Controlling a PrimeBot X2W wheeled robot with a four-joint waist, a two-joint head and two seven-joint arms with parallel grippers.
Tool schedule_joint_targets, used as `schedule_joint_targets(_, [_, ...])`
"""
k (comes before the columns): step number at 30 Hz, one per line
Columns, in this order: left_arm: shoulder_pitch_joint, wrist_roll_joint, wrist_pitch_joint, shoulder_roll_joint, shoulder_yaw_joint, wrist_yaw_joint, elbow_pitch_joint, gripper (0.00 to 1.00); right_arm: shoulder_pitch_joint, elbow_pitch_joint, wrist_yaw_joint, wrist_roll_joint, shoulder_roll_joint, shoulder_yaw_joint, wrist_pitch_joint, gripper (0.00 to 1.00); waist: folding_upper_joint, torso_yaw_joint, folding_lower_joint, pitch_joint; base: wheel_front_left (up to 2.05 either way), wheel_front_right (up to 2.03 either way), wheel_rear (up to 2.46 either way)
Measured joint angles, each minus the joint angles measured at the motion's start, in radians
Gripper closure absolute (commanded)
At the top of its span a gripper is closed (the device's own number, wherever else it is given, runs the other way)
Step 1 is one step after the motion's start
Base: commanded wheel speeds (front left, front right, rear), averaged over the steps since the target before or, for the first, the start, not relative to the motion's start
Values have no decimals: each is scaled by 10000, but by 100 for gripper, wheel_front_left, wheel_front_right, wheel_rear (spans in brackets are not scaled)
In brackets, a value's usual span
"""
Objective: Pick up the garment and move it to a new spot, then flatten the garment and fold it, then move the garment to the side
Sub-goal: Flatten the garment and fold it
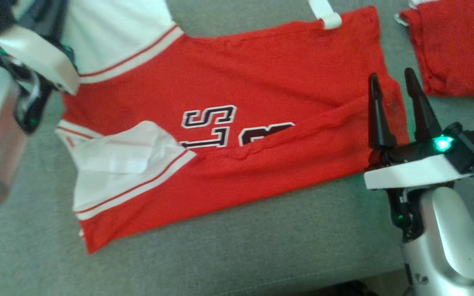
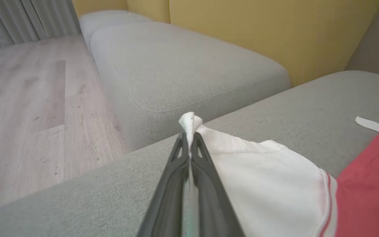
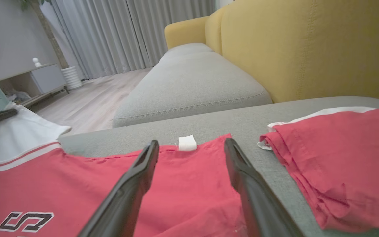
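Garment (image 1: 237, 135) white sleeve clamped in left tool (image 2: 189, 138); right tool (image 1: 391, 76) splayed, gripping nothing, over red hem on grey sofa (image 1: 261, 255).

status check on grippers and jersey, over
Left gripper shut on jersey sleeve. Right gripper open above opposite end. Second red garment lies apart, right side.

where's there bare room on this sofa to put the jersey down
Widest bare patch: the grey cushion strip between the near edge of the jersey and the cushion's front. The neighbouring cushion against the yellow backrest is bare too. Crowded: the narrow gap between the jersey and the second red garment, where the open right gripper hovers.
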Motion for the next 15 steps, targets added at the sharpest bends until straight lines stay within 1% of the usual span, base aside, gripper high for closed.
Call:
schedule_joint_targets(4, [757,46,-548,-184,-77,67,-600,100,-71,-48,0,-903,6,-393,907,0,0,578,0,-360,0,0,0])
schedule_joint_targets(7, [1357,98,-746,-190,-265,297,-1300,100,-385,13,0,-1172,4,-959,1720,0,0,1022,-1,-610,0,0,0])
schedule_joint_targets(8, [1357,98,-746,-190,-265,297,-1300,100,-385,13,0,-1172,4,-959,1720,0,0,1022,-1,-610,0,0,0])
schedule_joint_targets(12, [2076,109,-755,-153,-439,629,-2504,100,-1127,652,0,-1480,-109,-1946,2978,0,0,1590,-1,-854,0,0,0])
schedule_joint_targets(15, [2414,190,-581,-71,-673,823,-3398,100,-1825,1396,0,-1735,-303,-2554,3731,0,0,1960,0,-944,0,0,0])
